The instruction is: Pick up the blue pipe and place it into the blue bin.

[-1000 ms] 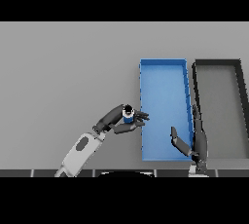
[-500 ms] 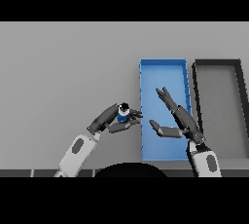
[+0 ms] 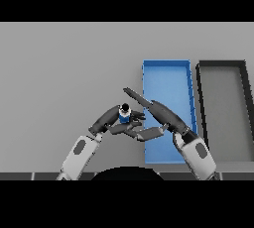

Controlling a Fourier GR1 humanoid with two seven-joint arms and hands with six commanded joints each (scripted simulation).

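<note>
The right hand swung from the lower right of the frame leftward to the left hand, which drew the blue pipe slightly left.

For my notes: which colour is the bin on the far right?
Dark grey to black bin, seen in the head view, beside the blue bin.

Two arms, white forearm shells with grey oval insets, dark wrists; left hand and right hand were dark grey, slender-fingered.
</note>
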